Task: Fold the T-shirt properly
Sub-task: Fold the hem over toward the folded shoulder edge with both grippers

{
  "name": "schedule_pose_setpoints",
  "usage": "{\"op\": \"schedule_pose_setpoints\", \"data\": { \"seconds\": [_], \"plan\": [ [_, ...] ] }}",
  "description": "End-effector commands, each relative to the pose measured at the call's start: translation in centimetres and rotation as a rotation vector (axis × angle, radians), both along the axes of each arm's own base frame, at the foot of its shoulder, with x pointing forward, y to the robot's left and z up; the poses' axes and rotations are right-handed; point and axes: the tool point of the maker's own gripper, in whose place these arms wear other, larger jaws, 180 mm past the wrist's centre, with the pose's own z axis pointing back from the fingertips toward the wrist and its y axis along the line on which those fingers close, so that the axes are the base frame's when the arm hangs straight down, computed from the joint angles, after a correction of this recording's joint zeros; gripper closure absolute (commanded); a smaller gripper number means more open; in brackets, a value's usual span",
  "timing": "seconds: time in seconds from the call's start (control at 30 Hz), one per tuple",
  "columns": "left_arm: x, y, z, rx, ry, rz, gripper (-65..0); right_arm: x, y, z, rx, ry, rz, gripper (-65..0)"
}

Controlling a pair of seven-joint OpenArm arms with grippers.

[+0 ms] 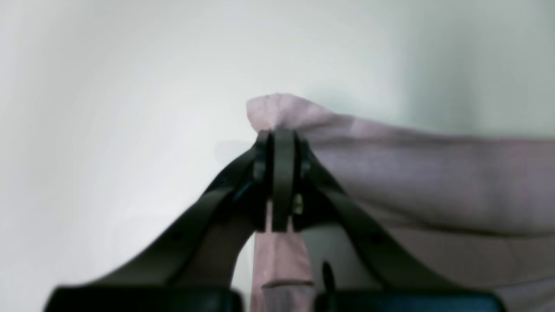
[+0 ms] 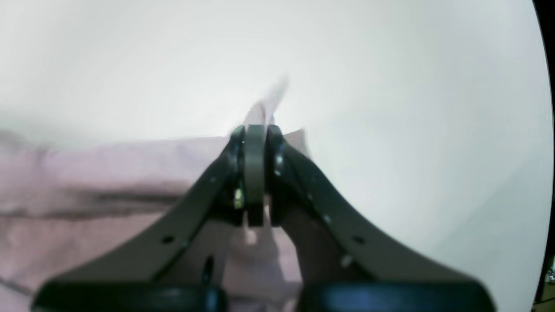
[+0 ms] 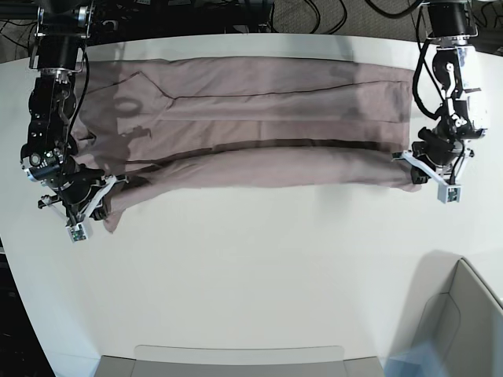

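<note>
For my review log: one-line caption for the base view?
Both grippers, left and right, pinch the pink T-shirt's near edge.

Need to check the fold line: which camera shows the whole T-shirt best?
The base view: the T-shirt spans the table, lower edge lifted between both grippers. The wrist views show only blurred corners, pinched by the left gripper and the right gripper.

T-shirt stretched across the far half of the table, one gripper at each near corner.

You see the T-shirt (image 3: 251,118) lying on the table (image 3: 251,283), its near edge lifted and doubled toward the far edge. The left gripper (image 3: 415,174) pinches the near corner on the base view's right; the right gripper (image 3: 100,198) pinches the near corner on its left. A bin (image 3: 456,322) sits at the near right.
</note>
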Motion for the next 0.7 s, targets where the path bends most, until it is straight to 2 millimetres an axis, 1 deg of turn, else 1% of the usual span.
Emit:
{"op": "schedule_pose_setpoints", "data": {
  "seconds": [0.0, 0.07, 0.17, 0.2, 0.3, 0.43, 0.5, 0.57, 0.67],
  "plan": [
    [0.4, 0.4, 1.4, 0.023, -0.043, -0.008, 0.0, 0.7, -0.7, 2.2, -0.013, -0.065, -0.006, 0.0],
    [-0.1, 0.2, 1.5, 0.029, -0.043, -0.015, 0.0, 0.1, -1.3, 2.5, -0.012, -0.068, -0.029, 0.0],
    [-1.5, 0.7, 1.5, 0.039, -0.035, -0.004, 0.0, -0.9, -1.9, 2.8, -0.026, -0.066, -0.047, 0.0],
    [-1.8, 0.8, 1.6, 0.041, -0.034, -0.003, 0.0, -1.2, -1.7, 2.8, -0.029, -0.066, -0.041, 0.0],
    [-3.2, 0.7, 0.8, 0.046, -0.002, -0.007, 0.0, -2.6, -1.2, 2.6, -0.044, -0.060, -0.022, 0.0],
    [-4.8, 0.7, -0.4, 0.045, 0.042, -0.008, 0.0, -4.2, -0.7, 1.9, -0.055, -0.037, -0.003, 0.0],
    [-5.4, 0.7, -0.8, 0.047, 0.057, -0.009, 0.0, -5.1, -1.0, 1.9, -0.059, -0.036, -0.014, 0.0],
    [-5.9, 0.3, -0.5, 0.055, 0.057, -0.023, 0.0, -5.8, -1.4, 2.1, -0.066, -0.039, -0.025, 0.0],
    [-6.6, -0.5, 0.0, 0.064, 0.051, -0.050, 0.0, -6.9, -1.1, 2.0, -0.076, -0.032, -0.016, 0.0]
  ]
}}
